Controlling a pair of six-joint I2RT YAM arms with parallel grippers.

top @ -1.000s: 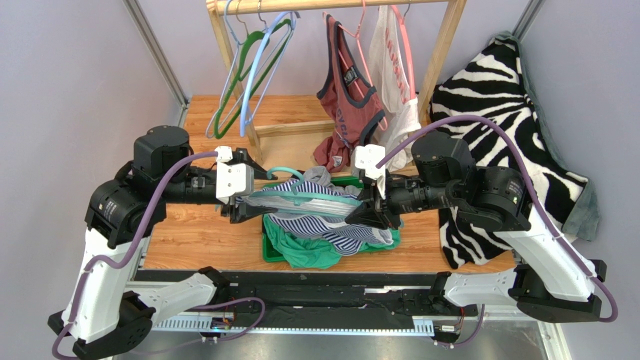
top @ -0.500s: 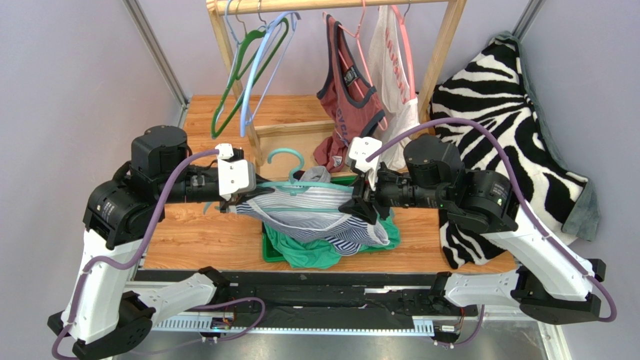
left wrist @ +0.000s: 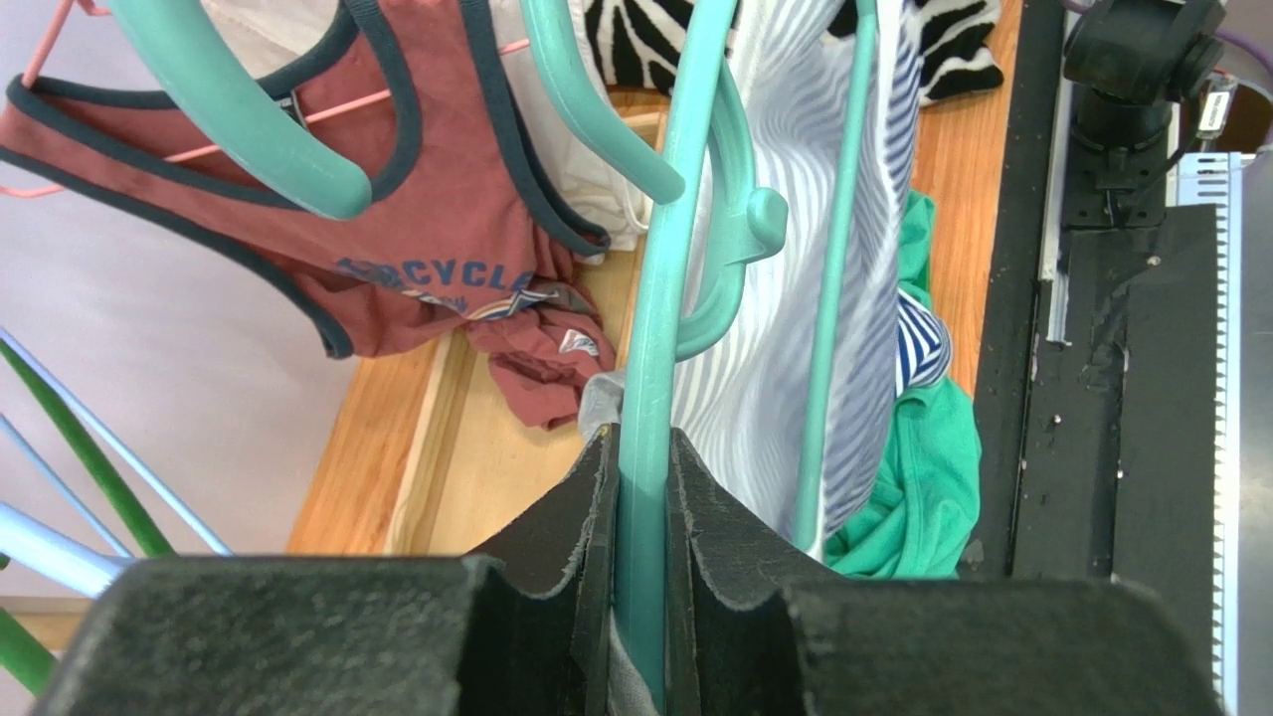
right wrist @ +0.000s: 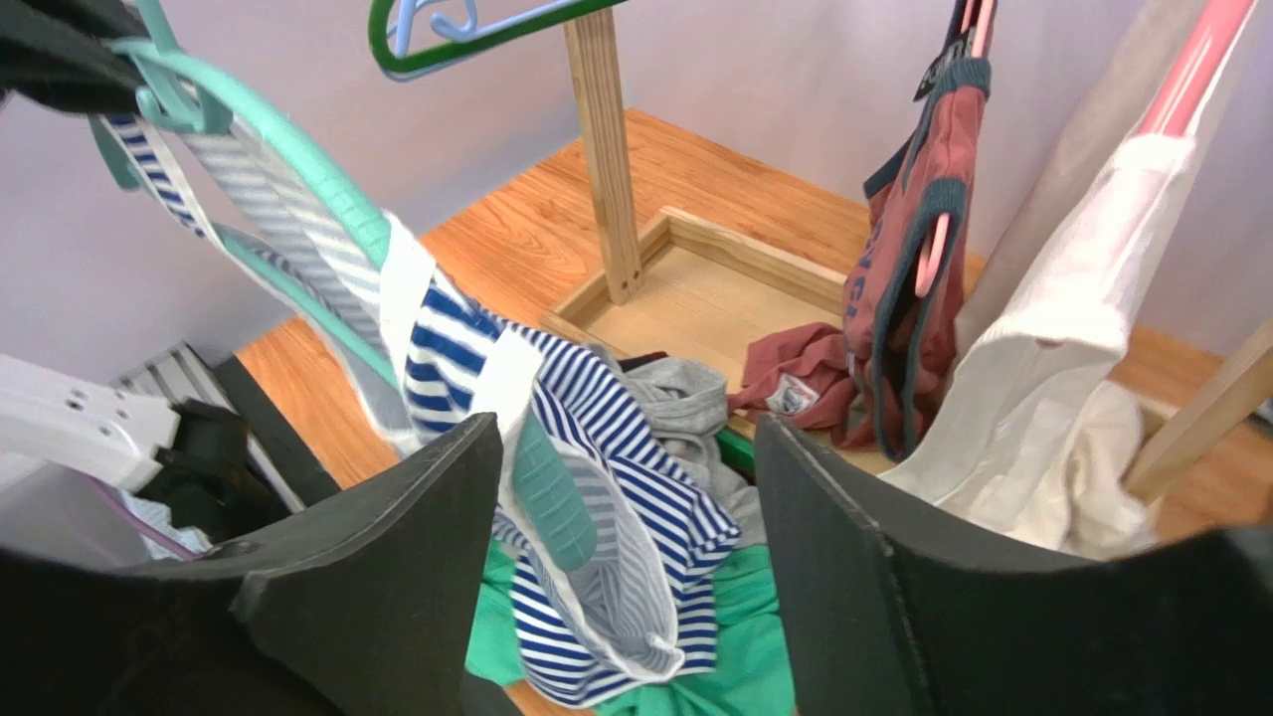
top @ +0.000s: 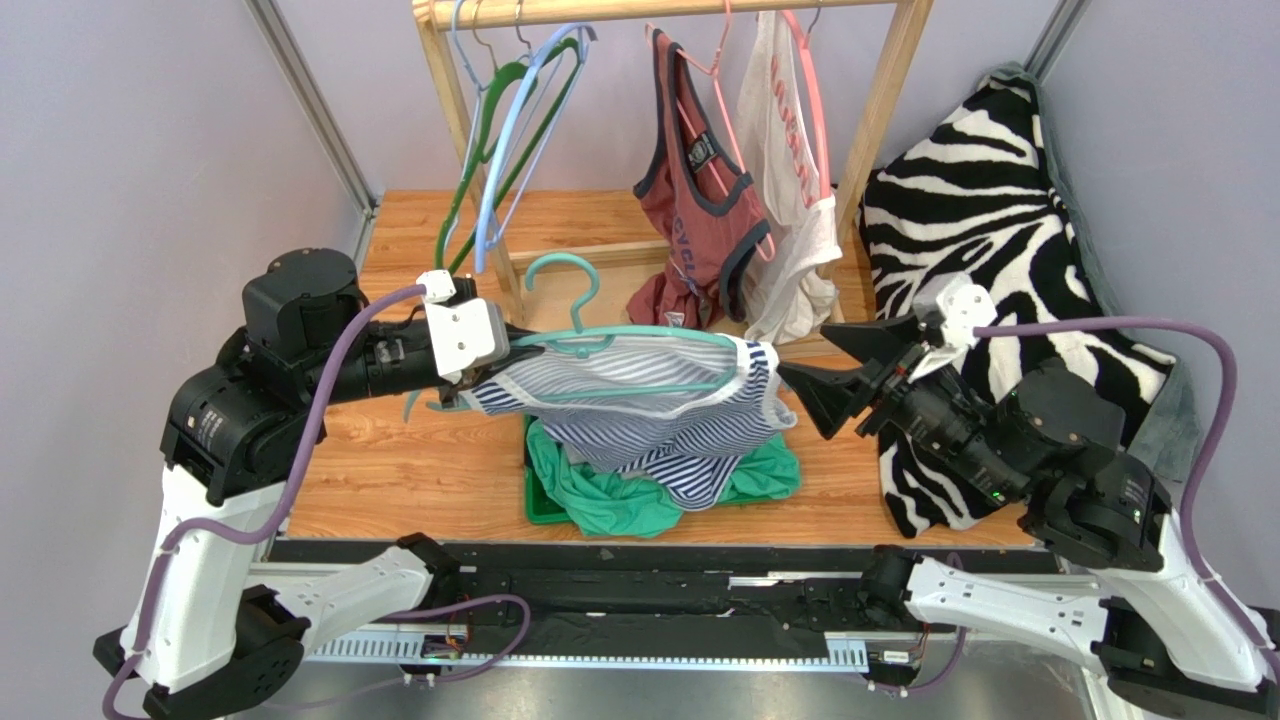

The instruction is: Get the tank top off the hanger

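A blue-and-white striped tank top (top: 646, 408) hangs on a teal hanger (top: 639, 336) held level above the green bin. My left gripper (top: 478, 371) is shut on the hanger's left end; the teal bar (left wrist: 646, 492) sits between its pads. The top still drapes over the hanger's right end (right wrist: 546, 492), its strap round the tip. My right gripper (top: 834, 375) is open and empty, just right of that end, apart from the cloth.
A green bin (top: 537, 503) under the hanger holds a green garment (top: 601, 495) and grey cloth. A wooden rack (top: 887, 90) behind carries empty hangers (top: 504, 135), a maroon tank top (top: 699, 195) and a white one (top: 789, 165). A zebra blanket (top: 992, 225) lies right.
My right gripper let go of the hanger's right end, opened and drew back to the right. The left gripper lifted the hanger slightly; the top now hangs freer.
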